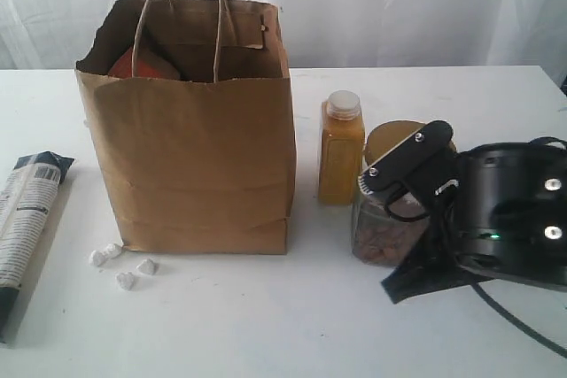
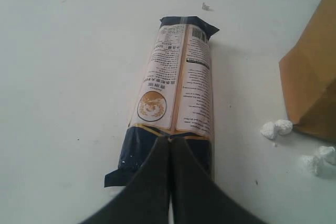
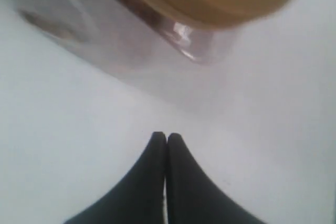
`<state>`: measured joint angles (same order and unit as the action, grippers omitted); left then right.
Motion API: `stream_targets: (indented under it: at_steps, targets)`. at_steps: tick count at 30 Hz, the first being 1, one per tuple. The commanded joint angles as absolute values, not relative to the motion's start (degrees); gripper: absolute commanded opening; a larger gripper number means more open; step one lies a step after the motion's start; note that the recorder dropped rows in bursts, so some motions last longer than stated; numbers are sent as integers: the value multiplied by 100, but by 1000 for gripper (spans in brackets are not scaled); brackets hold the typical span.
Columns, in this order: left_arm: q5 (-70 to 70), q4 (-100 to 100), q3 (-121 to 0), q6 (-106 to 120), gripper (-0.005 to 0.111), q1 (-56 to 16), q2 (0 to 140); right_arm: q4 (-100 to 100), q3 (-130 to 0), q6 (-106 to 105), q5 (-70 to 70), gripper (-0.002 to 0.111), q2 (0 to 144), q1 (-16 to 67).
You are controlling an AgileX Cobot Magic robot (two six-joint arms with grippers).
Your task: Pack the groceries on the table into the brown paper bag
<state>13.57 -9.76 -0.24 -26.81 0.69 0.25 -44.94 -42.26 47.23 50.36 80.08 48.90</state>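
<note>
Though the brown paper bag [image 1: 204,165] holds something red, your jar [image 1: 376,241], orange bottle [image 1: 341,152], long package [image 1: 22,219] wait outside; both jaws together — empty.

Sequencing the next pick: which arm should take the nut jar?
Right. The right pincer, shut, sits just short of the gold-lidded nut jar, nothing between them. The left pincer, also shut, is at the long blue-white package, on the far side of the brown paper bag.
</note>
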Motion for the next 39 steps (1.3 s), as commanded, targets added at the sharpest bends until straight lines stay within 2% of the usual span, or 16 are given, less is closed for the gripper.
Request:
stream_targets:
  at_steps: [1,9,14,21,32,39]
  targets:
    - [1352,-967,0,-2700,0,38,0,-3970,-3989,4554,3333,0,7498,4851]
    - [1352,-967,0,-2700,0,38,0,-6297,-3645,6227,3649,0,7832,4138]
    - [1352,-967,0,-2700,0,38,0,-8392,-3665,8274,3395,0,7943,3447]
    - [1352,-967,0,-2700,0,38,0,-8291,-3761,8987,3525,0,7854,2901]
    - [1352,-967,0,-2700,0,38,0,-7344,-3783,9056,-560,0,6341,2927]
    - [1352,-967,0,-2700,0,38,0,-7556,-3723,8396,-1032,0,7360,3298]
